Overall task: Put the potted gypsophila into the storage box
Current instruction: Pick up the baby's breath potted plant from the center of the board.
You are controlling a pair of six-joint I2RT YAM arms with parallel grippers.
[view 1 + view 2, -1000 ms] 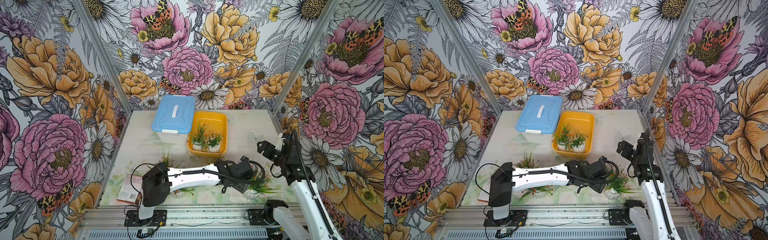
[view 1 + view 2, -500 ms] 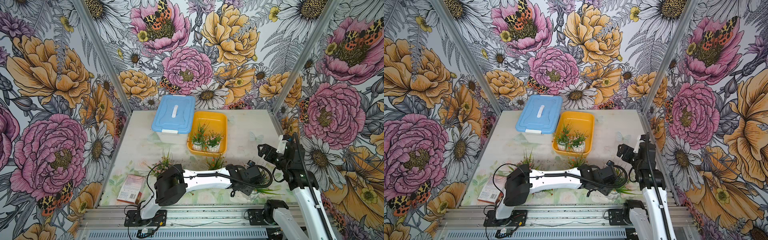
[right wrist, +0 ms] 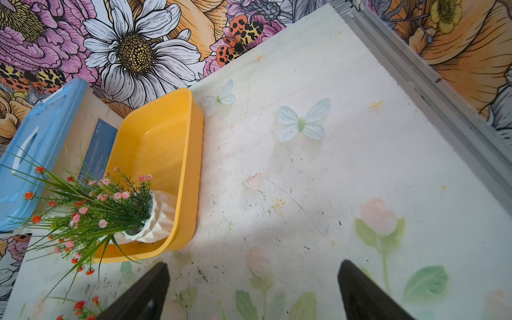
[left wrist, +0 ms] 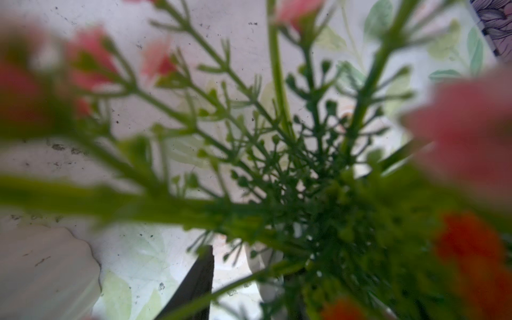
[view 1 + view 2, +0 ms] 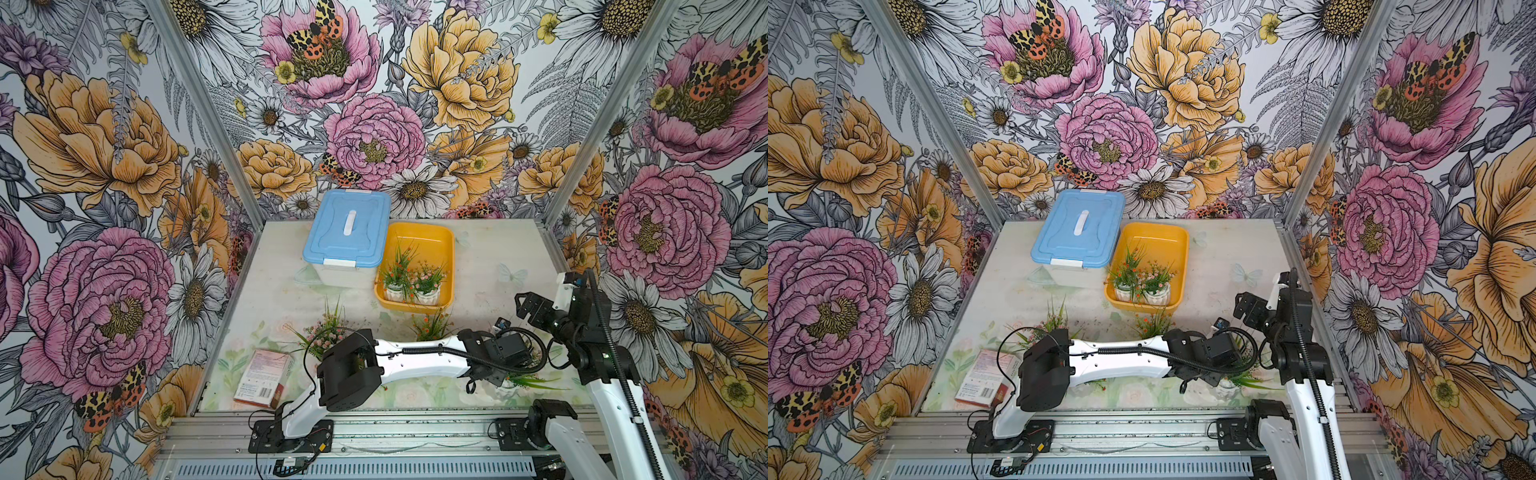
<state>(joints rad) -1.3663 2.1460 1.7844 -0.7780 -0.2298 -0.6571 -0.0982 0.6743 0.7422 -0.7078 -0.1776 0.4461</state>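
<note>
Directly beneath the left gripper (image 5: 505,371), the potted gypsophila (image 4: 304,180) stands on the table (image 5: 498,257) near the front edge, well short of the storage box (image 5: 420,239). Seen from the left wrist, the plant fills almost everything. It has thin, forking green stems tipped with tiny round buds and a dense dark-green tuft at its heart. Soft pink blossoms blur round the edges, with a couple of orange-red ones among them. A sliver of white, seemingly its pot, shows through the stems just beside one dark finger (image 4: 195,279). The other finger is lost behind foliage, and the jaws are partly open and still closing; I cannot tell whether they have hold of the pot. In both top views only a few long, grass-like leaves stick out from under those jaws, toward the right arm.

Well beyond the left jaws, toward the back wall, lies the storage box, a yellow-orange tray with two white-potted plants (image 5: 411,286) at its near end. An orange-flowered plant (image 5: 432,326) stands on the table between those jaws and the tray.

Off to the side, the right gripper (image 3: 253,264) hangs above bare table, its jaws spread wide with nothing between them.
</note>
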